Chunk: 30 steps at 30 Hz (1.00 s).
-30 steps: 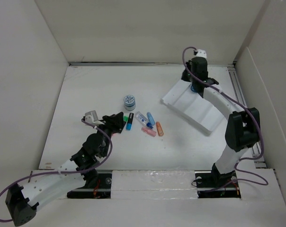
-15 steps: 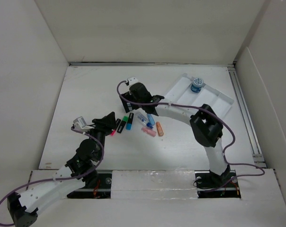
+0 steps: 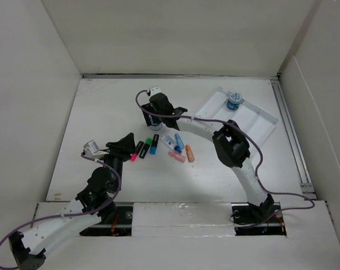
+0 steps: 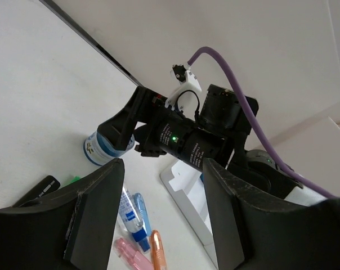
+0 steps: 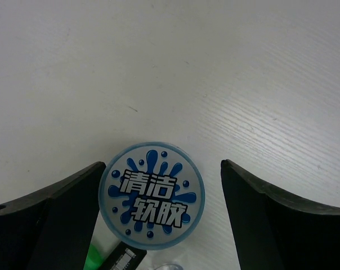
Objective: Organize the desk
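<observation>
While the right gripper (image 5: 161, 169) hangs wide open over a round tub (image 5: 151, 194) with a blue splash-printed lid — one finger on each side, not closed on it — the tub stands upright on the white bench (image 3: 102, 112), which fills the floor between tall white panels; just nearer than the tub lies a loose cluster of pens and highlighters (image 3: 159, 146); toward the bench's far right corner sits a white compartmented tray (image 3: 254, 121), a second blue-lidded tub (image 3: 233, 101) upright in its far compartment; the left gripper (image 4: 161, 180) hovers by the cluster's left end — spread apart, holding nothing.
</observation>
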Tool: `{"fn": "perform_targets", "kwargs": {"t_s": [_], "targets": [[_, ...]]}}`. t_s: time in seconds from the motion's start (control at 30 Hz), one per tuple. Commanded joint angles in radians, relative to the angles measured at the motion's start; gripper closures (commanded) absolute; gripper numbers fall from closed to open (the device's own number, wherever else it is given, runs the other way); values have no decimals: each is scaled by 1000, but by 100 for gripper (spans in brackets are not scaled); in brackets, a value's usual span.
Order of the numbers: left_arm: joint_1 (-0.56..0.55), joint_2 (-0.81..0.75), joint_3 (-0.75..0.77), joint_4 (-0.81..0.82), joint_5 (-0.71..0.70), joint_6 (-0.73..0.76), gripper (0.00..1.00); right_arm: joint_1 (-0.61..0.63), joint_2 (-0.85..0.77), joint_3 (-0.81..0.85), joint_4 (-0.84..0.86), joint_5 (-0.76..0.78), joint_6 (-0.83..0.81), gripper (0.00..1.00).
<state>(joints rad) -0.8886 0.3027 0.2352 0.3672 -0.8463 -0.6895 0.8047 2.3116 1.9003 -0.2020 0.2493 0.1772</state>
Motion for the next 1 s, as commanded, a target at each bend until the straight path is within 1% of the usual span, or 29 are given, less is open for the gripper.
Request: {"fn": "perform_targets", "kwargs": {"t_s": [0.0,0.03,0.07,0.1,0.13,0.17,0.27,0.3,0.33,0.4,0.43,0.47,0.5,0.53,0.57,0.6,0.67,0.7,0.77,0.83,0.97], "targets": [[2,-1,-19,45,-10,16,46,-9,22,65,0,-12,19,13],[2,4,-14,39,-10,18,46,-9,25,66,-2,-12,19,13],[2,9,-1,29,-5,15,46,-9,28,65,-10,-8,22,15],[2,15,3,24,-1,15,46,-9,25,60,-7,-5,24,22],[2,16,4,27,7,13,46,-9,20,46,-2,-2,28,31],[2,21,-3,36,9,19,46,-9,13,37,6,2,31,46],[2,29,1,44,13,22,46,-18,-40,7,58,1,56,57],[2,32,7,35,22,22,46,-30,-81,-4,91,13,80,58],[2,30,6,39,24,22,46,-39,-105,-16,111,16,91,61],[2,36,-10,61,26,37,46,-85,-168,-82,183,10,137,62],[2,38,-11,70,26,41,46,-108,-238,-116,191,-5,152,62],[2,45,-1,64,30,39,46,-161,-276,-185,243,-33,185,63],[2,50,6,50,44,42,46,-189,-314,-228,284,-44,197,62],[2,53,9,56,49,44,46,-217,-392,-271,305,-56,205,63],[2,64,3,64,52,47,46,-272,-429,-318,323,-67,206,62],[2,70,-3,78,53,48,46,-301,-461,-402,335,-70,215,62],[2,91,13,76,58,53,46,-358,-532,-469,337,-105,229,62],[2,98,24,52,68,51,46,-411,-549,-498,328,-114,238,62],[2,108,30,52,76,51,46,-456,-586,-569,314,-110,245,62],[2,115,9,105,81,57,46,-511,-604,-622,300,-93,252,62],[2,154,21,96,87,65,46,-590,-635,-668,282,-91,262,62]]}}
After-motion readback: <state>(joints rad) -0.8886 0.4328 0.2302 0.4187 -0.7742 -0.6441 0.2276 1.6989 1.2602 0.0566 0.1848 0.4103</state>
